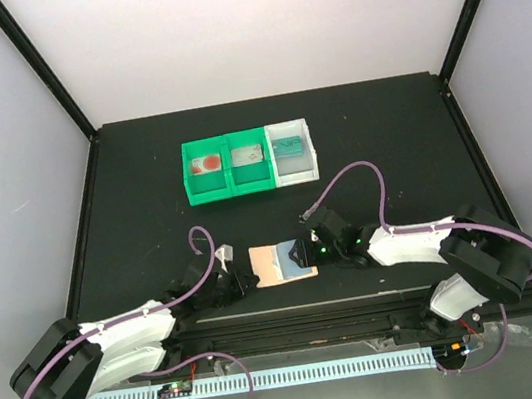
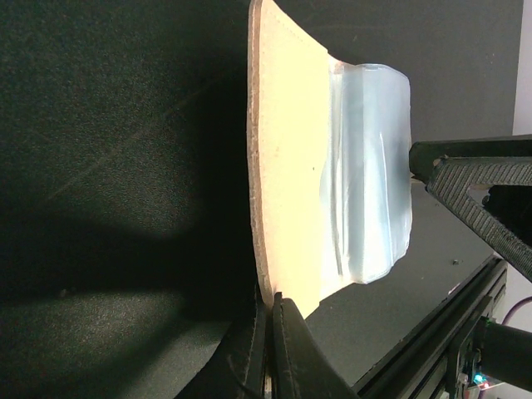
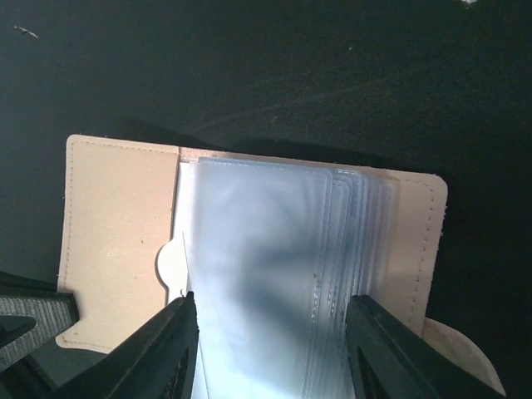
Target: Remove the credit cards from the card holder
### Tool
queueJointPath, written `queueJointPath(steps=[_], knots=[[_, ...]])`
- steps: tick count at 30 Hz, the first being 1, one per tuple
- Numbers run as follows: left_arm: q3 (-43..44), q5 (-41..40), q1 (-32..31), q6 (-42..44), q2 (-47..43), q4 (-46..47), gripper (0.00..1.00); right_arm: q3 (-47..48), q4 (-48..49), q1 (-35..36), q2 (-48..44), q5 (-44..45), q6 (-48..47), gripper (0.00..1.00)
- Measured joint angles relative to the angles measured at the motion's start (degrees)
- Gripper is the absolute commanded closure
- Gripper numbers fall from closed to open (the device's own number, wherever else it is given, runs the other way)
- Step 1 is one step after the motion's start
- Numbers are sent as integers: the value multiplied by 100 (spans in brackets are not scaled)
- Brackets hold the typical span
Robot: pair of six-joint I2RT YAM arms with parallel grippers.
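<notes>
The tan card holder (image 1: pixel 274 264) lies open on the black table, its clear blue-grey sleeves (image 3: pixel 266 249) fanned out. My left gripper (image 1: pixel 248 283) is shut on the holder's tan edge (image 2: pixel 273 303). My right gripper (image 1: pixel 307 252) is open, and its fingers (image 3: pixel 166 349) straddle the sleeves just above them. In the sleeves I make out no card; a white patch shows at a round notch (image 3: pixel 169 264). A white-and-red card (image 1: pixel 206 163), a grey card (image 1: pixel 248 155) and a teal card (image 1: pixel 288 145) lie in the bins.
Two green bins (image 1: pixel 231 187) and a white bin (image 1: pixel 313 151) stand in a row behind the holder. A black rail (image 1: pixel 296 326) runs along the table's near edge. Black frame posts rise at the back corners.
</notes>
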Motion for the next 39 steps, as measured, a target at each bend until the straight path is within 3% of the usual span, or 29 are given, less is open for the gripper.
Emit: queueJointPath(steps=[23,31,39], knots=[[0,-31,-101,-4,129,57,98,0,304,-9,-15,-619,133,51],[0,-33,-125,-7,179,72,98,-44,1154,-9,37,-1346,393,50],[0,-37,-140,-20,181,63,91,-68,1714,-4,282,-1847,492,50]])
